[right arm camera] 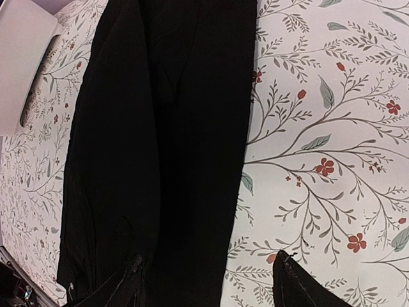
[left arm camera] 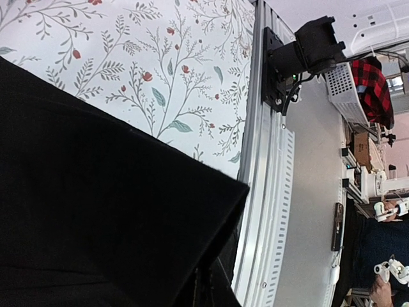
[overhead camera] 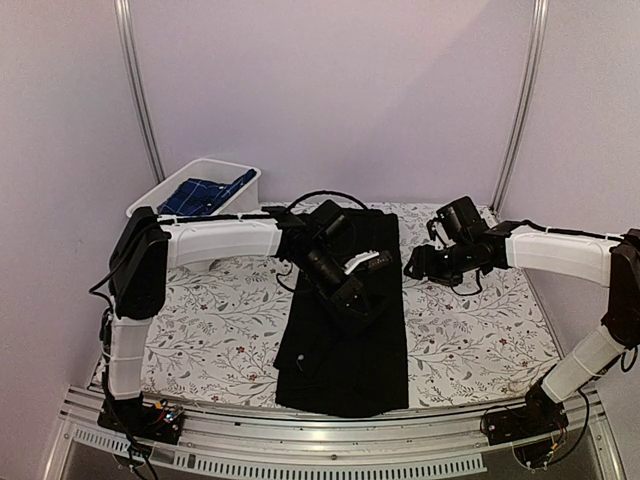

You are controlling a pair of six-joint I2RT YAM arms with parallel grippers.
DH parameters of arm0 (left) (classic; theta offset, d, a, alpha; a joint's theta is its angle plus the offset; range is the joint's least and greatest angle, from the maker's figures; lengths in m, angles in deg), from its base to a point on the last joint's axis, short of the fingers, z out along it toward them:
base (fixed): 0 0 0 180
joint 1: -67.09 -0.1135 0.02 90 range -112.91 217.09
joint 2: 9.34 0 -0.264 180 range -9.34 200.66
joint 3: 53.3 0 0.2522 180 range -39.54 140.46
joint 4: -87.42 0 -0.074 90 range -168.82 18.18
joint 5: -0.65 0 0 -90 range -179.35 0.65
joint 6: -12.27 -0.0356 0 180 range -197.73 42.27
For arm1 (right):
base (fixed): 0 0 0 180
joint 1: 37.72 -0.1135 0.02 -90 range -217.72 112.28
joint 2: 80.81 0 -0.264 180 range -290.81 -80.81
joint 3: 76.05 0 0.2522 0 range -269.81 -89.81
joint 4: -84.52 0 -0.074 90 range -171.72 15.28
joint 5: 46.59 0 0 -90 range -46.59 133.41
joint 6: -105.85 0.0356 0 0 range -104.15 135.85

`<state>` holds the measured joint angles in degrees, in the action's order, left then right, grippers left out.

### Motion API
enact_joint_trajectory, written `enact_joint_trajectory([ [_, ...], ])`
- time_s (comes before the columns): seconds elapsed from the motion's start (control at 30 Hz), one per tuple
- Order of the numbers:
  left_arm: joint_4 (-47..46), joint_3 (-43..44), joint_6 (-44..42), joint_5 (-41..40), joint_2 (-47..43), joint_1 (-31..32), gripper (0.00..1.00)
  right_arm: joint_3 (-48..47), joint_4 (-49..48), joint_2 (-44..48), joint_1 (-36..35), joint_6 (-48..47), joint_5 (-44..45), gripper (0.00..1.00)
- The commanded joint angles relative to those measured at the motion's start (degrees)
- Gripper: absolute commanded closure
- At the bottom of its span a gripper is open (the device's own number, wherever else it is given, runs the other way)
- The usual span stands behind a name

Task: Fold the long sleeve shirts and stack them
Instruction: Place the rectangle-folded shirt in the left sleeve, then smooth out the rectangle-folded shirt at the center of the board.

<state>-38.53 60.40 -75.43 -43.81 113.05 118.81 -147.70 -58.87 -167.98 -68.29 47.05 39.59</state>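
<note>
Trouble from here would most likely come from an uneven grip on the black shirt (overhead camera: 345, 350). It lies as a long narrow band down the middle of the tabletop (overhead camera: 480, 340), running from the far edge to the near edge. The left end effector (overhead camera: 352, 298) is closed and is raised over the middle of that band. Its wrist view is about half filled with black cloth, so I cannot tell whether a fold is pinched or the tips merely hang above the fabric. The right end effector (overhead camera: 415, 268) stands partly open with nothing in it, over the band's right edge: one of its fingertips (right arm camera: 294, 284) hangs above the bare floral tabletop, the other above the cloth. My reading is that the lengthwise fold is still being finished and a crosswise fold comes next. If the left side lifts higher before the right has closed, the band could twist and whatever is tucked under could slide out. If the right closes on the top layer alone, the lower layers would lag and the fold would open. The hem at the near edge could also drag off the tabletop. The plaid shirt (overhead camera: 205, 195) sits in the white tub (overhead camera: 222, 162) at the far left corner, well apart and not yet folded.
</note>
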Motion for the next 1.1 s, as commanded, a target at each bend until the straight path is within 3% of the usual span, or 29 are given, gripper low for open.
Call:
enact_joint_trajectory([
  [0.0,2.07,-0.58,-1.78,1.41,0.86,2.56,0.98,1.3,-0.96,0.28,0.42,-0.38,-0.84,0.33],
  [0.23,2.37,-0.79,-2.21,1.07,2.82,4.17,0.94,2.69,-1.3,0.69,0.43,-0.15,-1.01,0.33],
  [0.33,1.73,-1.22,-1.89,-0.5,2.55,4.2,0.8,3.46,-1.7,0.9,0.42,0.11,-1.23,0.33],
  [0.4,0.07,-2.1,-0.55,-3.57,1.17,4.19,0.62,3.86,-2.01,1.04,0.42,0.09,-1.44,0.32],
  [0.57,-10.84,-9.22,7.35,-11.33,-7.29,1.21,0.46,4.4,-2.1,1.62,0.18,-0.36,-1.43,0.32],
  [0.7,-22.19,-18.72,19.57,-19.46,-15.69,-5.89,0.46,4.05,-2.02,2.05,-1.85,-0.61,-0.78,0.32],
  [0.8,-27.16,-24.26,24.63,-21.9,-19.47,-9.96,0.52,3.52,-2.81,1.18,-3.67,-0.41,-0.84,0.32],
  [0.97,-29.56,-19.95,24.09,-18.21,-14.84,-11.9,0.65,-3.74,-4.57,-4.42,-3.93,-1.66,-0.78,0.37],
  [1.07,-30.87,-13.91,24.81,-17.86,-8.53,-12.45,0.71,-9.47,-4.62,-9.21,-3.91,-3.41,0.03,0.48],
])
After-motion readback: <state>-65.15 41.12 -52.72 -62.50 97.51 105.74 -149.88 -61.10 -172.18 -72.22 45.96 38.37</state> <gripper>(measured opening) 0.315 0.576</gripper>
